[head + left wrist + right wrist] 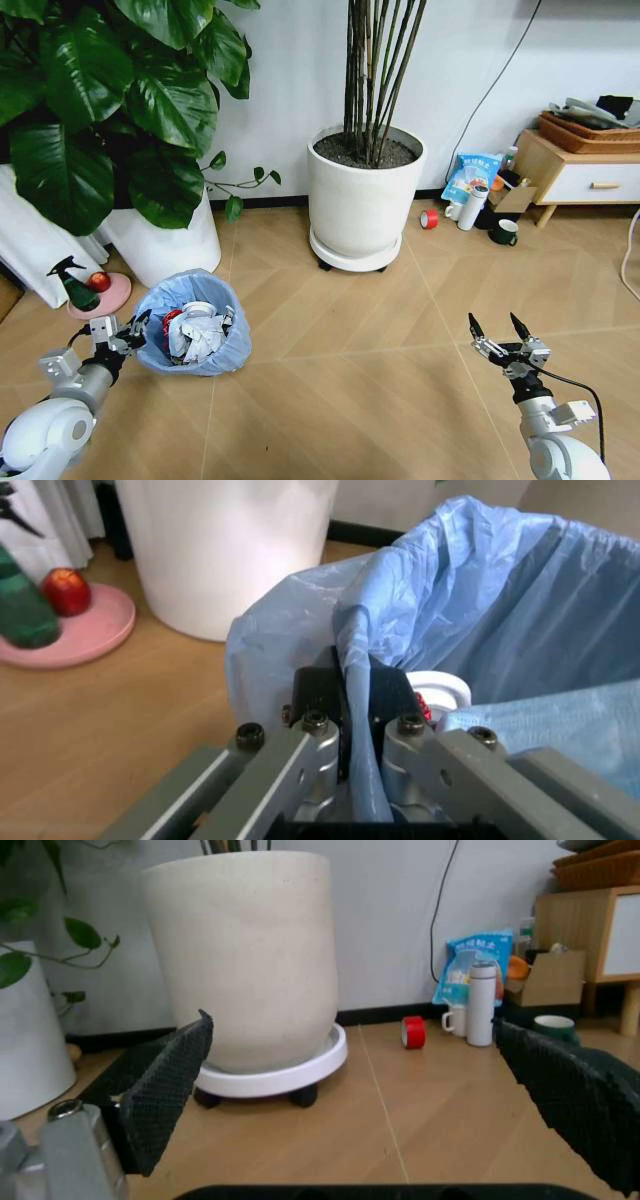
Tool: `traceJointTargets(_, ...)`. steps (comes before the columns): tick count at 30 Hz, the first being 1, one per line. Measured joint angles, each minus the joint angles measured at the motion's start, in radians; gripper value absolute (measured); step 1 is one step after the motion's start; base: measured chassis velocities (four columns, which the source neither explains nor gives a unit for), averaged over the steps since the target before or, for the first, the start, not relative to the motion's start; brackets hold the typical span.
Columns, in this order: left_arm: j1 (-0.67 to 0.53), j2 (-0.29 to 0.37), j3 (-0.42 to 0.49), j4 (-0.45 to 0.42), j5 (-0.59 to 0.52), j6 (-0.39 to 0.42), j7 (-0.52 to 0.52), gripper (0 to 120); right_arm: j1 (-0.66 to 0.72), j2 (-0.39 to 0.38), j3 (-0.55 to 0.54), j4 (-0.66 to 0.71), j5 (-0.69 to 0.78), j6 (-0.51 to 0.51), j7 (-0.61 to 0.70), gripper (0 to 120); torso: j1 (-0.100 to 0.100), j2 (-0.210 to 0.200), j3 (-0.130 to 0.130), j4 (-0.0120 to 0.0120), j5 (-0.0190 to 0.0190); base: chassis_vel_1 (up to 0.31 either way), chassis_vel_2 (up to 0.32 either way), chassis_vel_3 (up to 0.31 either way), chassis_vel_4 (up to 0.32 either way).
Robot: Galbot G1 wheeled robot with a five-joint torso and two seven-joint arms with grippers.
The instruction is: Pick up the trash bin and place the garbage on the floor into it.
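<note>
1. The trash bin (190, 322) sits on the floor (360, 350) at the lower left of the head view, its blue bag holding crumpled white garbage (196, 335) and a white lid.
2. The left gripper (128, 333) is at the bin's left rim; in the left wrist view its fingers (318, 697) are closed on the folded bag edge and rim.
3. The right gripper (500, 328) hovers at the lower right of the head view, jaws wide apart and holding nothing, above bare boards.
4. No loose litter is visible on the boards near the bin, so collection looks largely done; the step in hand seems to be holding or carrying the bin.
5. Next likely calls for keeping the bin upright, since the pinch grips thin plastic that could slip.
</note>
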Motion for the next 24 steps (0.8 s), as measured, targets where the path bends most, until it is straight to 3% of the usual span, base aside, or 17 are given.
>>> traceJointTargets(24, 0.008, 0.017, -0.014, -0.005, -0.009, 0.002, -0.001, 0, -0.016, 0.006, 0.002, 0.005, -0.011, 0.013, -0.021, 100, 0.0, 0.0, 0.0, 0.0003, -0.0002, 0.229, -0.229, -0.227, 0.228)
